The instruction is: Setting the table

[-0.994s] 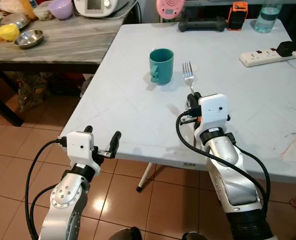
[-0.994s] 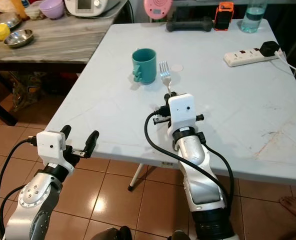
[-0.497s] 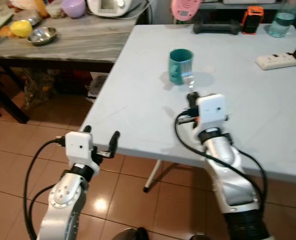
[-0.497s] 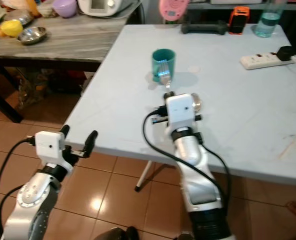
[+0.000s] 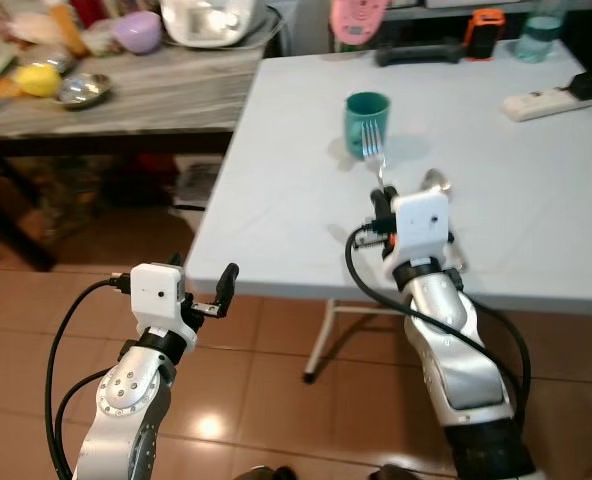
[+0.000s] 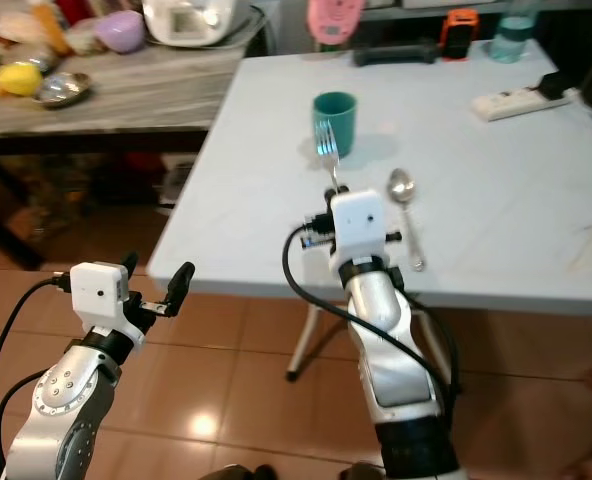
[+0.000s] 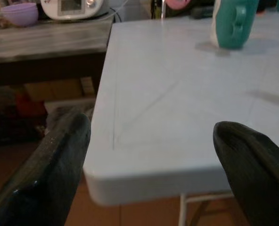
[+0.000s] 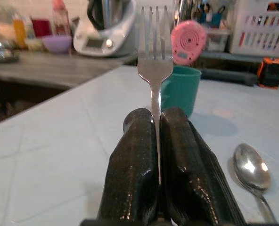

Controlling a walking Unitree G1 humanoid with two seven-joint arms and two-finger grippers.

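The right gripper [image 8: 153, 141] has its fingers clamped on a fork [image 8: 154, 56], tines forward, above the white worktop [image 5: 276, 190] near the spoon [image 6: 404, 200] and teal mug [image 6: 334, 118]. This looks like the placing step; next, the fork wants lowering flat beside the spoon. The left gripper [image 5: 201, 290], fingers apart, hangs idle off the worktop's edge.

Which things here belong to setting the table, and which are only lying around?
For the job: fork held in the right gripper; spoon lying on the white table; teal mug.

Lying about: power strip, water bottle, orange device, purple bowl, steel bowl.
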